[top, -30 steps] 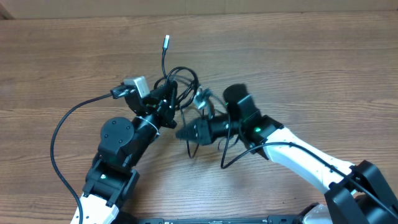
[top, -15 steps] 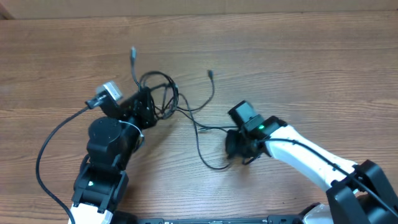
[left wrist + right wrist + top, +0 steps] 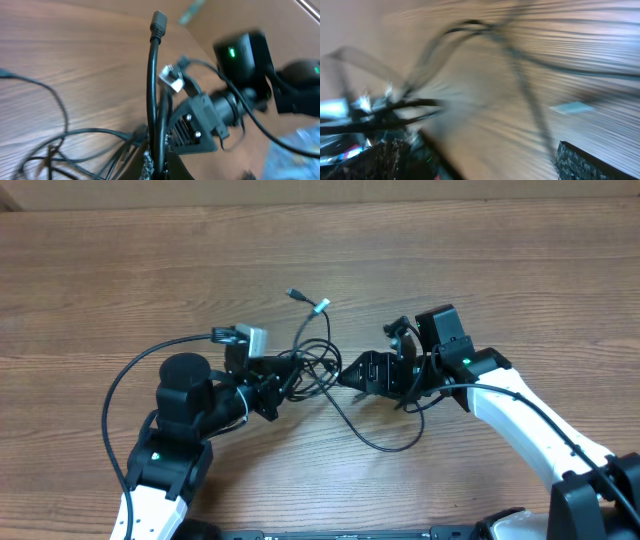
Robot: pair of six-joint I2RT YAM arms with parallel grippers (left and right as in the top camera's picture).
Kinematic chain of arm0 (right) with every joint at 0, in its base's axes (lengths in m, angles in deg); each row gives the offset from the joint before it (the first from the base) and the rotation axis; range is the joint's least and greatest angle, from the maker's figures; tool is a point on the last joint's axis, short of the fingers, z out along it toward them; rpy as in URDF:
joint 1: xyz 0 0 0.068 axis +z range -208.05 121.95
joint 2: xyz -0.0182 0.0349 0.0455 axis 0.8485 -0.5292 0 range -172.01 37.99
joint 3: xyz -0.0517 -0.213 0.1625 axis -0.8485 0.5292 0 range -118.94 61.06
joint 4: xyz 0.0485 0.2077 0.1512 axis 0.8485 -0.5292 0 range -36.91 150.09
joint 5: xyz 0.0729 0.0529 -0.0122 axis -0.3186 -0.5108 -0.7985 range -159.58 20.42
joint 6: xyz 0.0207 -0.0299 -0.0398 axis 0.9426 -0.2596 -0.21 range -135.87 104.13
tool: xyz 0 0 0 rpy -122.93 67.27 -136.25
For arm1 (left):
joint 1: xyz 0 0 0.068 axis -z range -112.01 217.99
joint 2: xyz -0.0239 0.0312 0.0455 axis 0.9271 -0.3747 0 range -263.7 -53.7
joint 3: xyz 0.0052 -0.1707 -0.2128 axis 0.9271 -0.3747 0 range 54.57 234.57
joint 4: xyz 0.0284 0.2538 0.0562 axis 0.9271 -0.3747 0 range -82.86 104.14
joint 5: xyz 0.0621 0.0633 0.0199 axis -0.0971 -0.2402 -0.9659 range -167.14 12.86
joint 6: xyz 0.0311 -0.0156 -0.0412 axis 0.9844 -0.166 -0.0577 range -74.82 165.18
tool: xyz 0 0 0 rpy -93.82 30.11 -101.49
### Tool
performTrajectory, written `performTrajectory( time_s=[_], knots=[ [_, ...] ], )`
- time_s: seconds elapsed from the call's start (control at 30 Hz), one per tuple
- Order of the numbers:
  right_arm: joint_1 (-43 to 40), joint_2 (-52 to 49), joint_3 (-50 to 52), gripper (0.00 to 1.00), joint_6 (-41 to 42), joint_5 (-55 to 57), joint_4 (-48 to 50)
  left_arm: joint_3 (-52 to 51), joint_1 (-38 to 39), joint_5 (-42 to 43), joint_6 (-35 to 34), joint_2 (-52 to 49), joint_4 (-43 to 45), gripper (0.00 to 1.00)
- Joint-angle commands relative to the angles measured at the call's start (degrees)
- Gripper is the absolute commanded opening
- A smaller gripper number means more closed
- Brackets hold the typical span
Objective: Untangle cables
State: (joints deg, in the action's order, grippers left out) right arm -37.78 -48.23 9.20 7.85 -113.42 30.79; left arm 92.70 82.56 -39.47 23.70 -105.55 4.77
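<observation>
My left gripper [image 3: 283, 380] clamps the cables [image 3: 312, 365]; my right gripper [image 3: 350, 372] stands open beside them. Risk: pulling apart tightens the tangle.

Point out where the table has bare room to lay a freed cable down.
Free: the wide far strip of table beyond the cables, and the near patch between the two arms, left of the slack loop. Crowded: the middle, where they bunch between left pincer and right pincer.
</observation>
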Motion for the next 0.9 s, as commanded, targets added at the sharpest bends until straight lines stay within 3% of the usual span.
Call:
performTrajectory(
  time_s=[0.0, 0.1, 0.2, 0.23, 0.3, 0.4, 0.5, 0.6, 0.8, 0.87],
  knots=[
    [2.2, 1.7, -1.6, 1.00, -4.7, -8.9, 3.1, 1.0, -0.2, 11.4, 5.2, -2.7, 0.8, 0.04],
    [4.0, 1.7, -1.5, 1.00, -3.0, -6.6, 7.4, 1.0, -0.2, 17.2, 4.8, -5.0, 3.7, 0.04],
    [4.9, 1.7, -1.5, 0.82, 4.3, 4.7, 8.0, 1.0, -0.7, 24.1, 1.1, -5.6, 12.7, 0.04],
    [4.9, 1.7, -1.5, 0.72, 5.3, 7.3, 7.6, 1.0, -0.9, 26.0, -0.8, -5.5, 16.9, 0.04],
    [4.9, 1.7, -1.5, 0.33, 9.3, 13.3, 5.5, 1.0, -1.7, 29.6, -6.4, -5.4, 28.2, 0.04],
    [4.6, 1.7, -1.5, 0.15, 13.0, 20.5, 1.1, 1.0, -3.8, 31.5, -15.7, -5.4, 43.8, 0.04],
    [4.2, 1.7, -1.5, 0.09, 15.1, 26.3, -3.3, 1.0, -7.9, 31.4, -21.2, -5.4, 52.5, 0.04],
    [2.6, 1.7, -1.5, 0.08, 15.7, 28.6, -5.9, 1.0, -13.6, 31.4, -23.3, -5.4, 51.5, 0.04],
    [-4.0, 1.7, -1.5, 0.08, 15.7, 28.7, -8.9, 1.0, -27.2, 30.4, -24.8, -5.5, 33.8, 0.04],
    [-6.9, 1.7, -1.5, 0.09, 15.6, 27.8, -10.0, 1.0, -31.1, 28.6, -24.8, -5.6, 25.0, 0.11]
  ],
)
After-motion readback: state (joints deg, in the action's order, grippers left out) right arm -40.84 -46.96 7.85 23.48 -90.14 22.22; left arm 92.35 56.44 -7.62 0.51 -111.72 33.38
